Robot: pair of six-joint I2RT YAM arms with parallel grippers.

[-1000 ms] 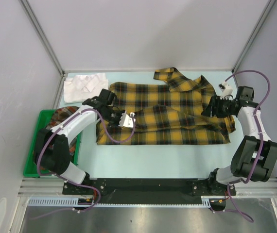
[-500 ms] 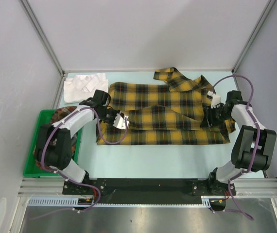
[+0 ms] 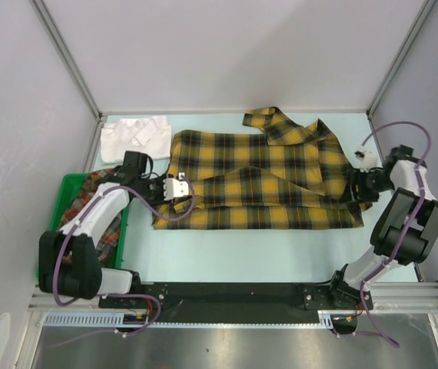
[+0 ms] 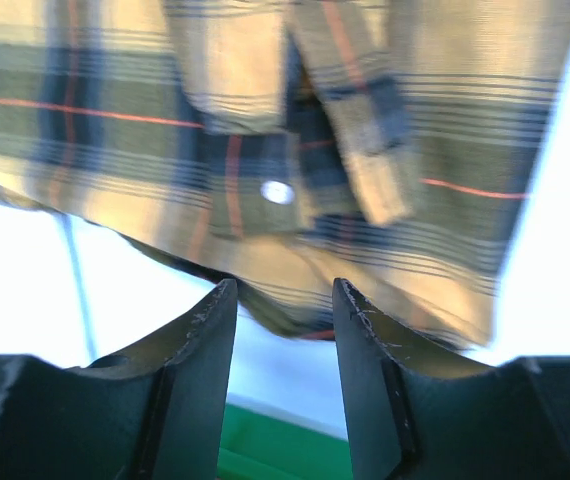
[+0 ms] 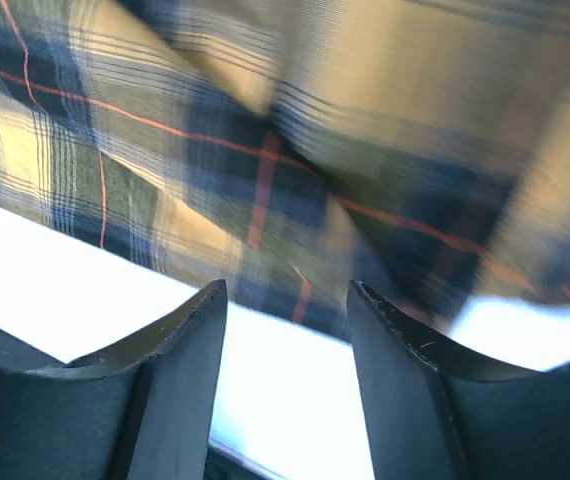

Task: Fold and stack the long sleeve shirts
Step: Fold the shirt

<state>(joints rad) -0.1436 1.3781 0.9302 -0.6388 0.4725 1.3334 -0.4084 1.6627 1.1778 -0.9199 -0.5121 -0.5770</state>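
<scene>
Top external: left end effector, right end effector retreated outward.

Jaws apart on the left hand and right hand, both empty.

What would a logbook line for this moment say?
yellow plaid shirt: partly folded, centre | left arm: jaws open at left edge | right arm: jaws open at right edge | white shirt: folded, far left
</scene>
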